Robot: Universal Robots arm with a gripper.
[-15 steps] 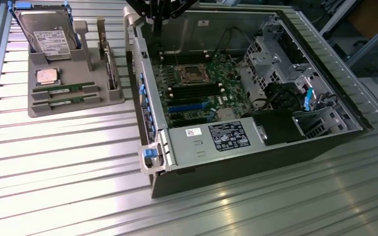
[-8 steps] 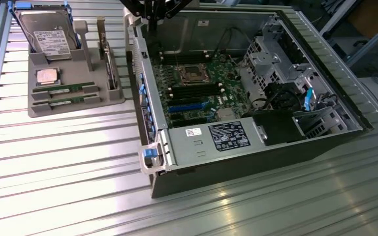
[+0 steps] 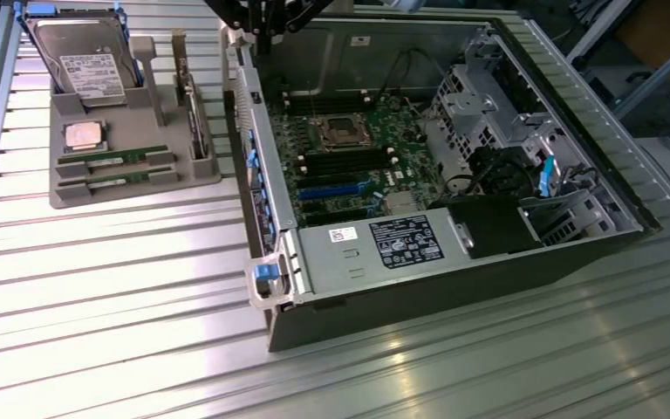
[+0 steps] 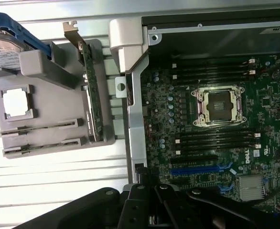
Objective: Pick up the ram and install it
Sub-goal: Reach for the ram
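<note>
**A:** Where is the ram?

**B:** The ram [image 3: 114, 158] lies on its long edge in a slot of the grey tray [image 3: 126, 194], with a twin stick [image 3: 114, 181] in the next slot, just beside it. Both are green with a small white label.

**A:** What else does that tray carry?

**B:** A square silver CPU chip [image 3: 83, 135] sits in a recess next to the sticks. Beyond it a hard drive [image 3: 79, 57] with a white label leans in a blue-edged cradle. An expansion card [image 3: 195, 113] stands upright along the side nearest the computer case [image 3: 289, 340].

**A:** And the claw?

**B:** The claw [image 4: 152, 205] is clenched, and neither stick is in it. In the exterior view it hangs high over the case wall that faces the tray, well apart from the sticks.

**A:** What is inside the case?

**B:** The case lies open on the ribbed metal table [image 3: 102, 288]. The motherboard [image 3: 365, 188] shows a bare CPU socket [image 3: 341, 131] with dark memory slots [image 3: 347, 161] just beside it. A grey power supply [image 3: 382, 244] sits at the near end. The case wall stands between the tray and the board.
</note>
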